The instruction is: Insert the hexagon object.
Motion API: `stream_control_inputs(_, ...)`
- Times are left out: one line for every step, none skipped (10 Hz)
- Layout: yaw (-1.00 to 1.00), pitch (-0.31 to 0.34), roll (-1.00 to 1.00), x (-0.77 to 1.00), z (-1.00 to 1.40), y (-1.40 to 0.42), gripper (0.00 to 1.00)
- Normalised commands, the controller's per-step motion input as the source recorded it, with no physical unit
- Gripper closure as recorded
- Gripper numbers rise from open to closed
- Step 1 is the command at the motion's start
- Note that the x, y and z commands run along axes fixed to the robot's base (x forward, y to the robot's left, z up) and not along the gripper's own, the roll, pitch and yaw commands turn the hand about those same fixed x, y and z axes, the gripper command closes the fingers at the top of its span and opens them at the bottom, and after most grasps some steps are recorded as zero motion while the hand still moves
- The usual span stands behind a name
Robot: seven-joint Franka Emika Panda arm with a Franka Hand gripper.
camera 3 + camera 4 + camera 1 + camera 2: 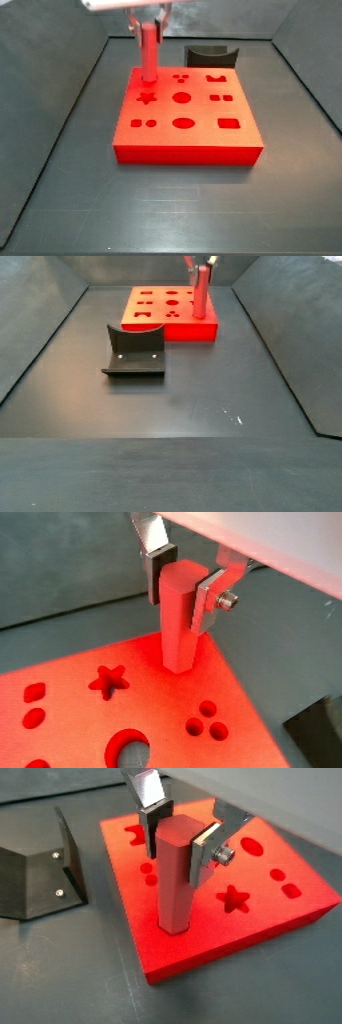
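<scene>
While the fixture (40, 868) sits on the floor just beside the red block (254, 933), the hexagon object (174, 878) stands upright, lower end on the block's top face. Gripper (183, 830) clamps its upper end between both fingers (156, 813).

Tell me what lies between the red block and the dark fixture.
Nothing: in the wrist views, bare floor separates the red block from the fixture. The gripper holds the hexagon object at the block.

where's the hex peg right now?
The hexagon peg stands upright, gripped near its top by the hand, its lower end on or in the red block beside the star-shaped hole, near the block's edge in both wrist views.
</scene>
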Motion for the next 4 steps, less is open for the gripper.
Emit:
stream_control_inputs(-0.08,0.003,0.09,0.03,-0.82,0.06,1.0)
stream_control_inputs(-0.12,0.027,0.12,0.03,-0.66,0.06,1.0)
stream_control_inputs(0.0,0.011,0.0,0.01,0.0,0.0,1.0)
stream_control_inputs(0.0,0.0,0.0,0.0,0.0,0.0,1.0)
